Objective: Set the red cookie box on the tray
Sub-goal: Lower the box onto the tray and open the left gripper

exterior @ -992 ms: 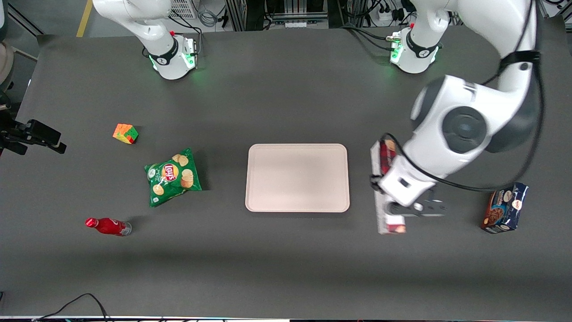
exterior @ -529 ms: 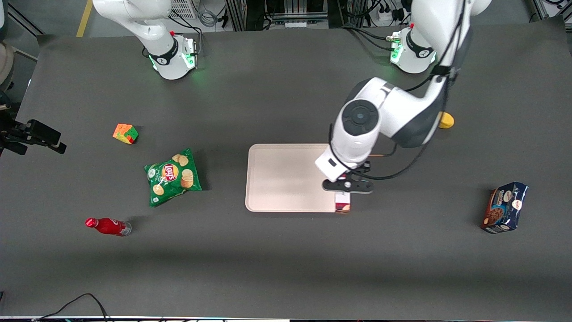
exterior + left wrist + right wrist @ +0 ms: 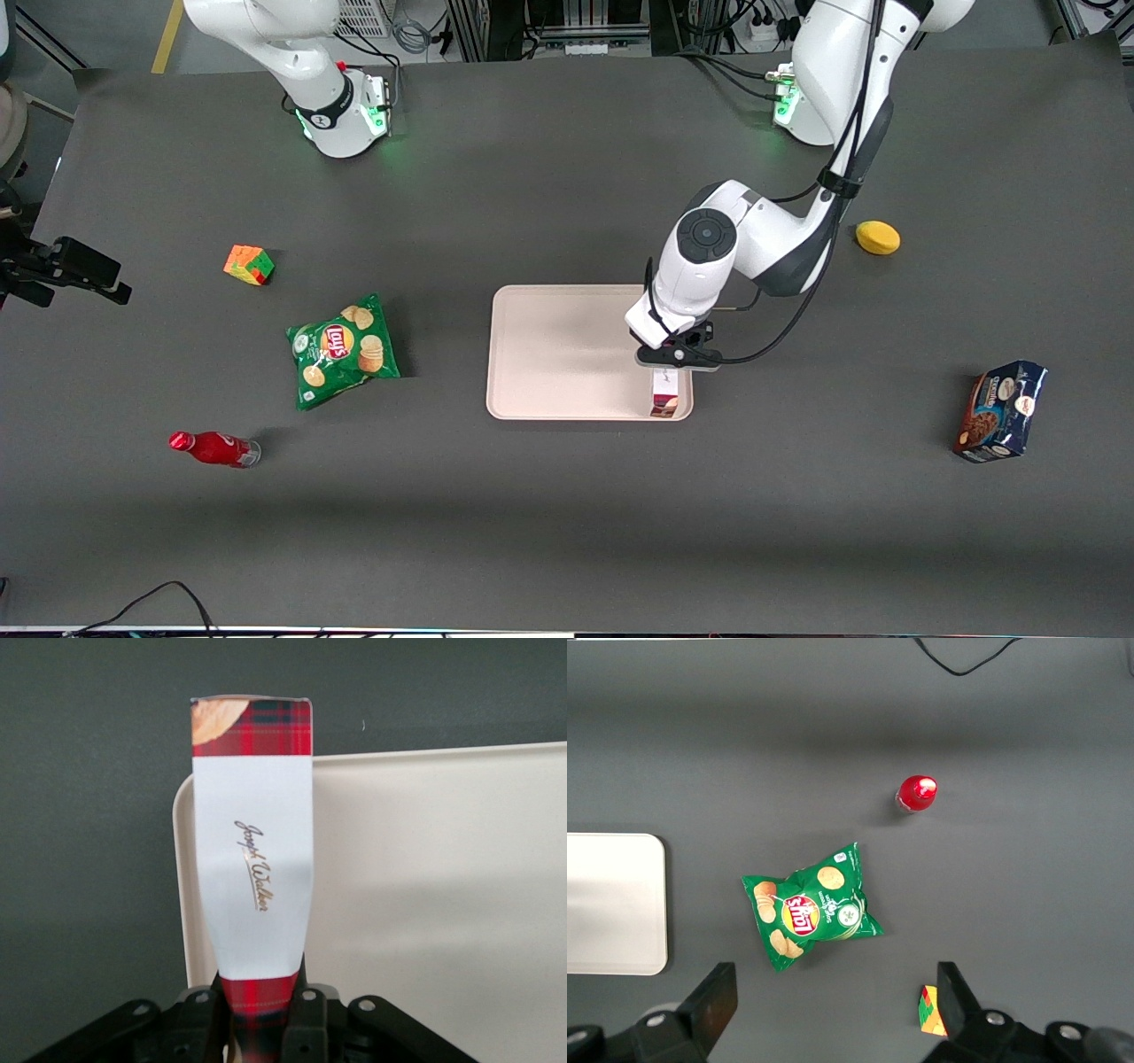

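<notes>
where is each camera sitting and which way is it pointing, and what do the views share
Front view: high above the table, looking down; shows both arms, the gripper holding the red cookie box over the tray.
Left wrist view: on the working arm, looking along the red cookie box to the tray; gripper shows.
Right wrist view: on the parked arm, looking down at the chips bag and bottle; its own fingers show.
All three share the tray.

Even overhead light, soft shadows beside objects, mild sheen on tray (image 3: 567, 354), sharp focus
</notes>
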Robot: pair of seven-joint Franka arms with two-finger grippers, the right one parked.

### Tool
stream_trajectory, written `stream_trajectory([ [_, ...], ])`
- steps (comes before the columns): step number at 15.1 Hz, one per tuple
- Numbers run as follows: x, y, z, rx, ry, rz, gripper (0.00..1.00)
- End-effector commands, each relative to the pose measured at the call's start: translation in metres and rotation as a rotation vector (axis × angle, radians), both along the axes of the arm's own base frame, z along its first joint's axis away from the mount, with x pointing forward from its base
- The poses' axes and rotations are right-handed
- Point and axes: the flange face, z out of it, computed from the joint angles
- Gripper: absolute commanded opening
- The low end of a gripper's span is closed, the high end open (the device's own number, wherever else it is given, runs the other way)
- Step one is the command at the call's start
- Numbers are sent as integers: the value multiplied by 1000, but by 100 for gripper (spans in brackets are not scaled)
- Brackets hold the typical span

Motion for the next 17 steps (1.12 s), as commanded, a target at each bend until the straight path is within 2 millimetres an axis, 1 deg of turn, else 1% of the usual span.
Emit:
stream_trajectory([
  [1, -5, -1, -5, -19, -26, 45, 6],
  [3, -7, -1, -13, -16, -18, 47, 6],
  [9, -9, 2, -26, -24, -18, 51, 8],
  [10, -11, 3, -30, -26, -18, 50, 10],
  [12, -11, 4, -31, -28, -19, 52, 19],
  [13, -11, 4, -30, -30, -21, 57, 26],
  [14, -11, 3, -30, -32, -20, 70, 41],
  [15, -11, 4, -30, -36, -18, 103, 63],
  [16, -10, 3, -30, -41, -16, 153, 89],
  [17, -10, 2, -27, -44, -18, 176, 99],
])
